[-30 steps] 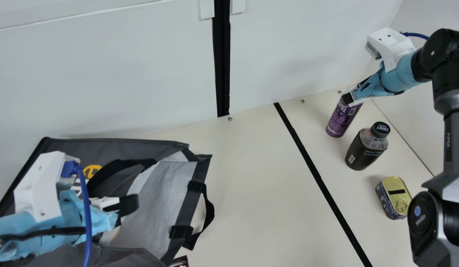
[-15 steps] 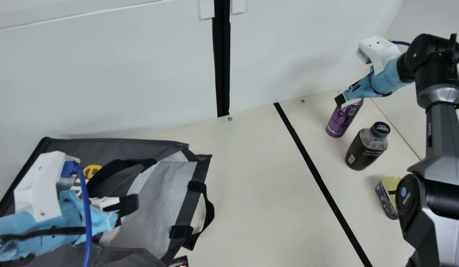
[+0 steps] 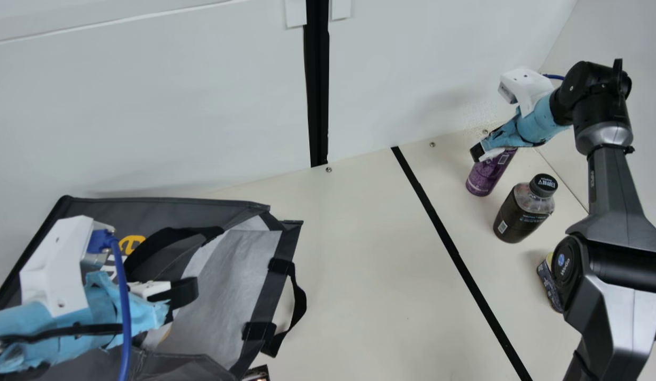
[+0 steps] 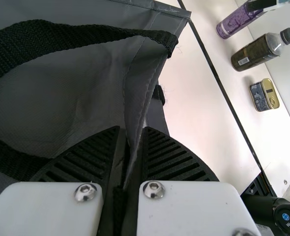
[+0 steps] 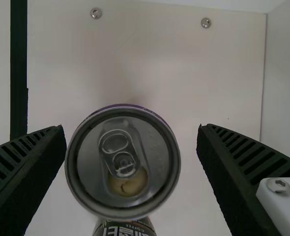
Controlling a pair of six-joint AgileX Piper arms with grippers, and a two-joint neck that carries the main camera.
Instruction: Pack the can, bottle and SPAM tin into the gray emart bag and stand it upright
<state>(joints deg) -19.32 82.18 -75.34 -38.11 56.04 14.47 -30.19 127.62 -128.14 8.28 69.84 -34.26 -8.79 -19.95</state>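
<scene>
The right claw (image 3: 482, 153) has come lower over the can (image 3: 486, 175).

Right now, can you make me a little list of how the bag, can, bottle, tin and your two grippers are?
bag: lying down, not upright
can: standing on the table, outside the bag
bottle: standing, between can and tin
tin: on the table, outside the bag
left gripper: pinching the bag
right gripper: open, fingers on either side of the can's top
</scene>
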